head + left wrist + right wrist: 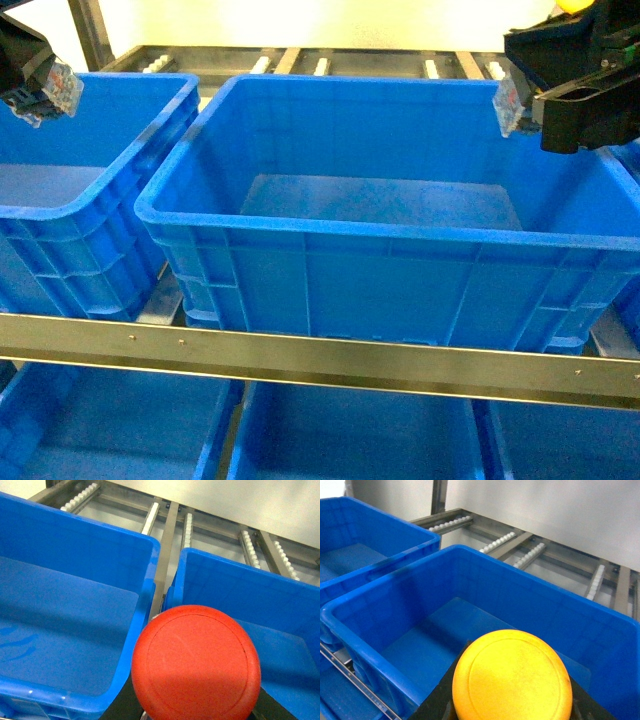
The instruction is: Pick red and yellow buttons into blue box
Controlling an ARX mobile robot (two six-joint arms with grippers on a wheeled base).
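Red button (196, 662) fills left pincer; yellow button (512, 676), right pincer.

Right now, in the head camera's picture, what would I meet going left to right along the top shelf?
Left gripper → left crate → middle blue box → right gripper, with a yellow button peeking above its arm.

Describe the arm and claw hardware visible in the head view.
Right claw: boxy matte-black housing, the yellow button's clear bluish base at its left end. Left claw: only a dark body corner shows, ending at the red button's translucent blue-tinted base. No cables, labels or markings are readable on either one.
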